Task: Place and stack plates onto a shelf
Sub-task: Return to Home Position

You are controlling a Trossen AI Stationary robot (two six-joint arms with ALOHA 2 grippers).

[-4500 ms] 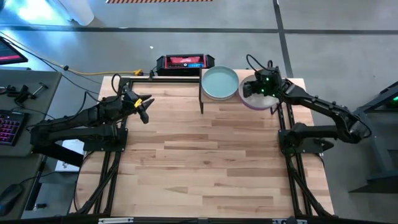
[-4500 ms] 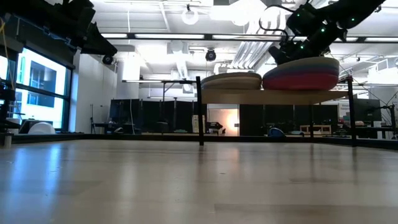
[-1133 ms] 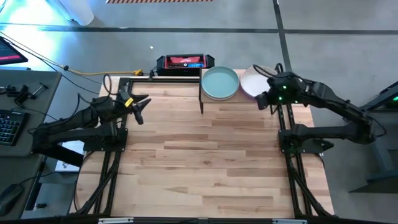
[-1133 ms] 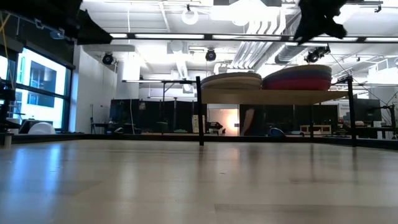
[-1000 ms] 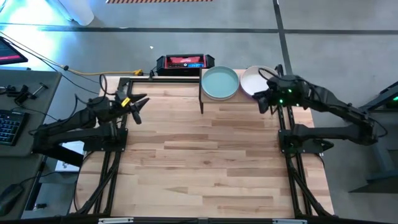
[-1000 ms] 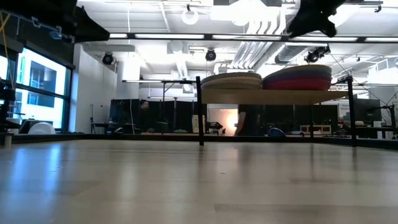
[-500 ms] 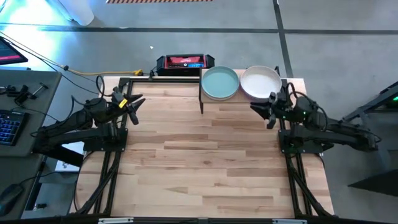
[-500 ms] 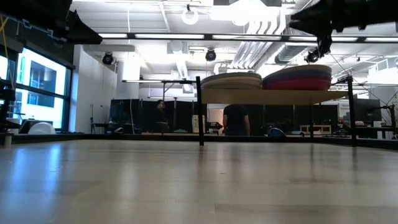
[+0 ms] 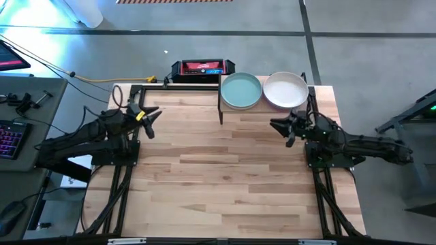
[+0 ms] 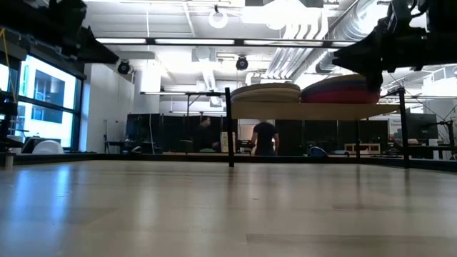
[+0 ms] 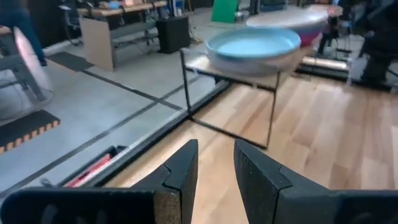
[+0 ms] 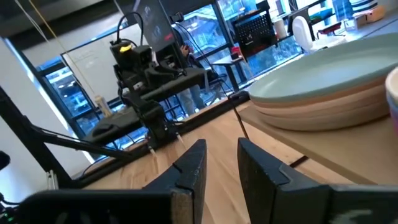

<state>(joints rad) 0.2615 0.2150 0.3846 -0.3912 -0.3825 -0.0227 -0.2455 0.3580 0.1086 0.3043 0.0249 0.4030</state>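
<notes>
- As the plates (image 9: 241, 90) rest in two stacks on the shelf (image 10: 314, 111), the right gripper (image 9: 281, 131), narrowly parted and empty, hangs nearer, just before it.
- Well apart, the left gripper (image 9: 152, 121) is likewise narrow, empty.

Two plate stacks (image 9: 241, 90) atop shelf (image 10: 285, 111)

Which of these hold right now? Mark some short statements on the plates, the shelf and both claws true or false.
1. The shelf holds two stacks of plates. True.
2. A white plate tops the left stack. False: it tops the right stack, and the pale blue plate tops the left one.
3. The right claw grips a plate. False: it is open and empty, above the table in front of the shelf.
4. The left claw is open, over the table's left side, away from the shelf. True.
</notes>
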